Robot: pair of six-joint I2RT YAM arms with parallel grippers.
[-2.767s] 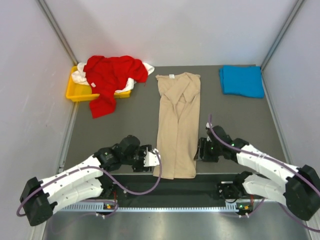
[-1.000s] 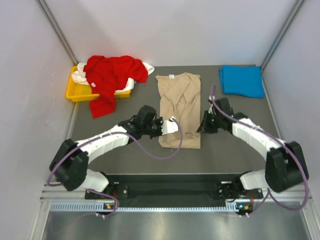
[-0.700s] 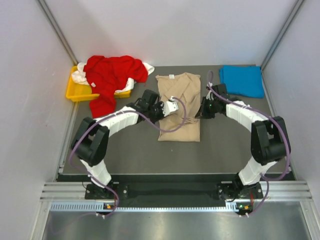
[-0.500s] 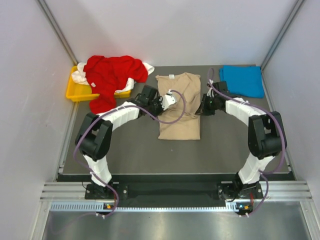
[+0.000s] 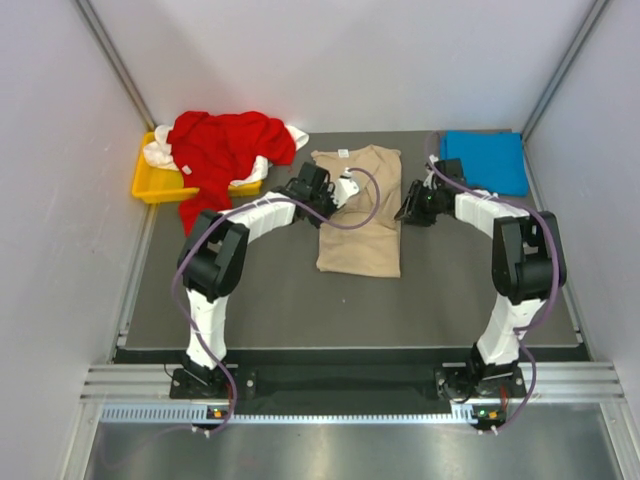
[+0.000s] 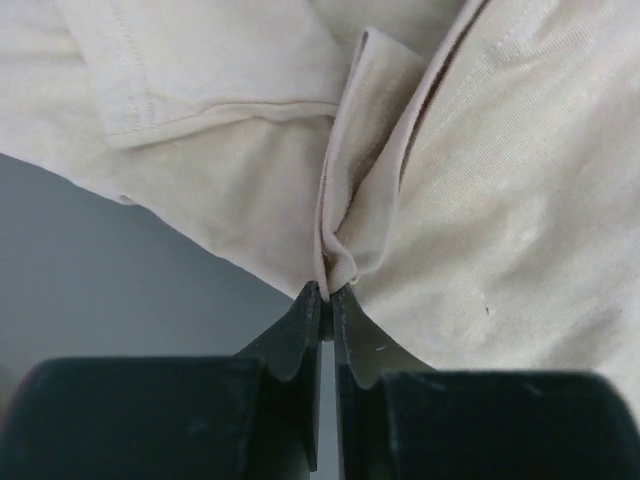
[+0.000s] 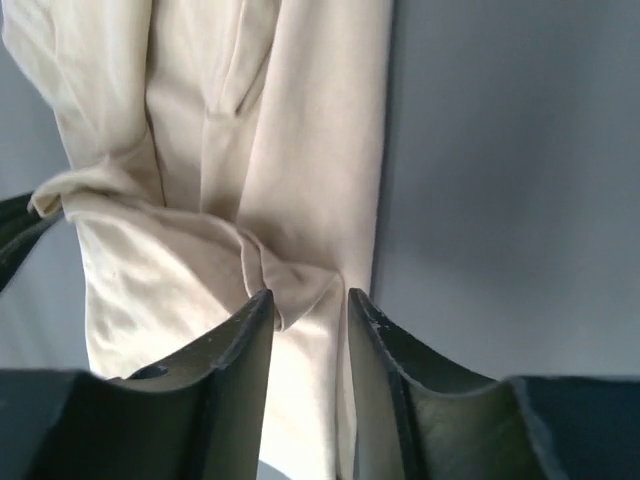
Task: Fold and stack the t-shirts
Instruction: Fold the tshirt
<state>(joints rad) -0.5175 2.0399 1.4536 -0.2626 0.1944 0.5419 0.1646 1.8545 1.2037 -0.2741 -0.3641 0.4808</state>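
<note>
The beige t-shirt (image 5: 360, 245) lies mid-table, its near half folded over toward the collar. My left gripper (image 5: 340, 193) is over its left side, shut on a pinched fold of the beige cloth (image 6: 327, 292). My right gripper (image 5: 403, 212) is at the shirt's right edge. Its jaws stand open (image 7: 308, 298) with a loose fold of the beige t-shirt (image 7: 300, 150) lying between them, not pinched. The red t-shirt (image 5: 225, 150) is heaped over the white t-shirt (image 5: 160, 155) at the far left. The blue t-shirt (image 5: 485, 162) lies folded at the far right.
A yellow tray (image 5: 150, 187) sits at the far left under the red and white heap, and red cloth spills over its near edge onto the grey table (image 5: 450, 290). Grey walls close in both sides and the back.
Both grippers moved from the near edge toward the far side, carrying the beige shirt's near hem with them. The shirt is now folded to about half its length.
</note>
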